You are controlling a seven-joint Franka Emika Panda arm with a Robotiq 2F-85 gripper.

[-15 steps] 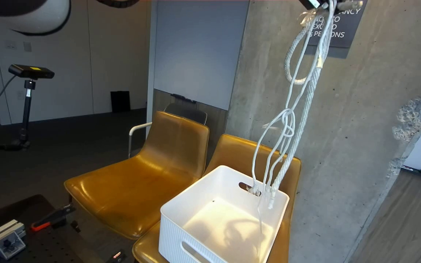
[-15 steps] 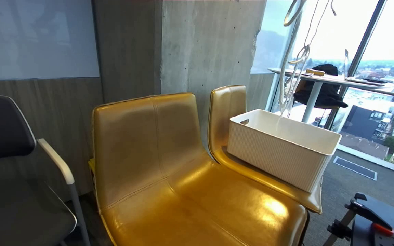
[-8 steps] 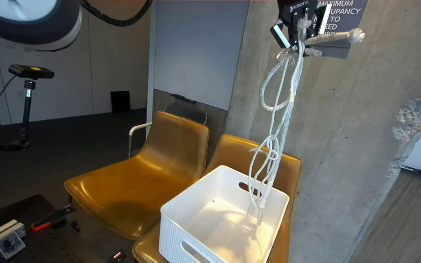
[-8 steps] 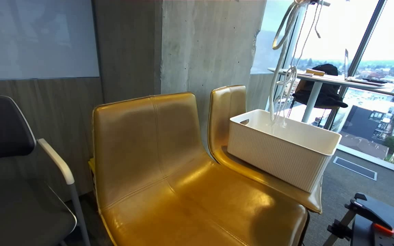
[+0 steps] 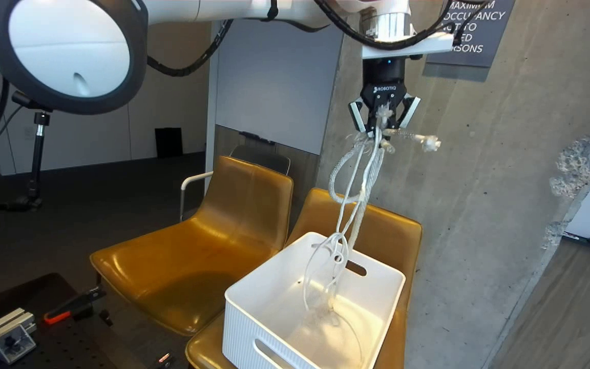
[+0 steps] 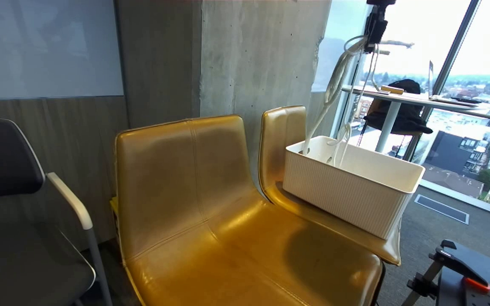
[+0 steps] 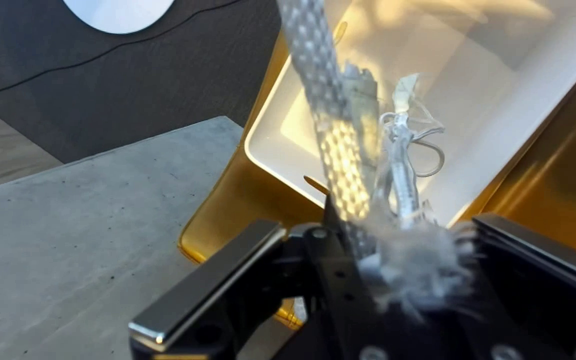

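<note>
My gripper (image 5: 379, 132) hangs fingers-down over the white ribbed bin (image 5: 246, 328), shut on a bundle of white ropes (image 5: 365, 190). In an exterior view the gripper (image 6: 371, 46) is dark against the window, with the ropes (image 6: 336, 80) slanting down from it. Their lower ends reach inside the bin (image 6: 343, 191); whether they touch its bottom I cannot tell. Short frayed ends stick out sideways at the fingertips. In the wrist view a braided rope (image 7: 345, 165) and a blurred frayed tuft (image 7: 418, 260) cover the fingertips.
The bin stands on a tan leather chair against a concrete column (image 5: 479, 179). Beside it is a second tan chair (image 5: 182, 261). A dark table carries a red-handled clamp (image 5: 69, 310). A camera on a stand (image 5: 44, 100) is at the side.
My gripper has come down into view and, in an exterior view, shifted left. The ropes swung with it, and their lower ends sank deeper into the bin. The bin stayed put.
</note>
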